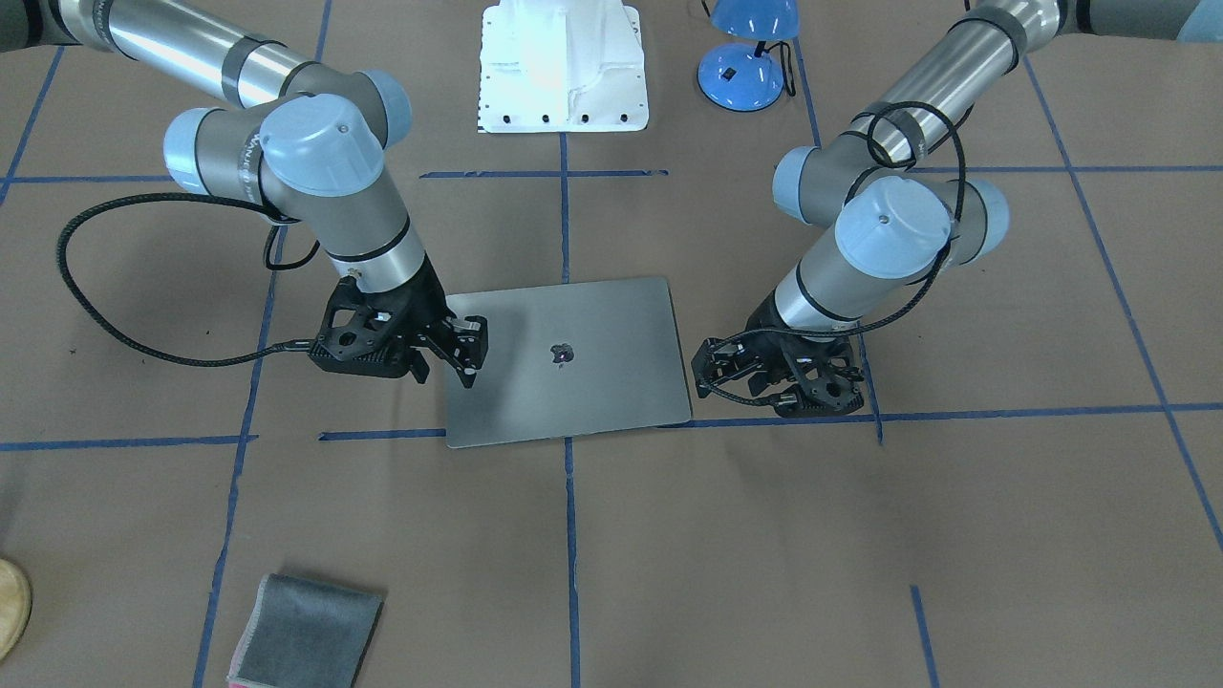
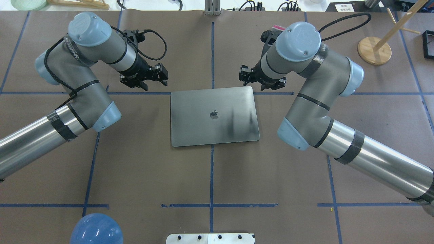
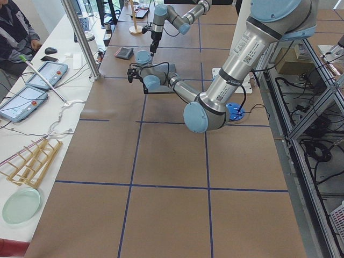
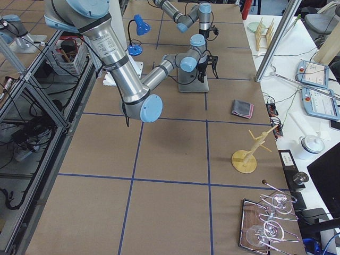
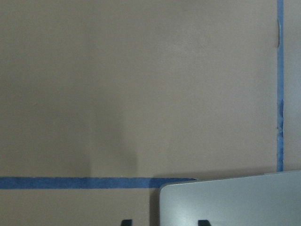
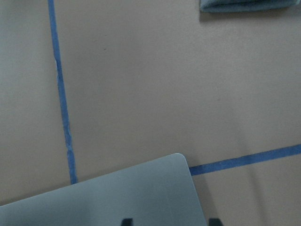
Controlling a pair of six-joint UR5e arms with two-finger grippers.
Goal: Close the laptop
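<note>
The laptop [image 1: 583, 382] lies flat on the brown table with its grey lid on top and the dark apple logo facing up; it also shows from overhead [image 2: 200, 122]. My left gripper [image 2: 161, 74] is open and empty, just beyond the laptop's far left corner. Its wrist view shows that corner [image 5: 235, 202] between the two fingertips [image 5: 202, 221]. My right gripper [image 2: 244, 76] is open and empty over the far right corner, as the front view shows [image 1: 468, 352]. Its wrist view shows that corner [image 6: 117, 200] below it.
A small grey folded cloth [image 1: 306, 635] lies on the far side of the table, seen also in the right wrist view [image 6: 249, 4]. A blue desk lamp [image 1: 740, 57] and the white robot base [image 1: 564, 67] stand near the robot. A wooden stand [image 2: 374, 51] is at far right.
</note>
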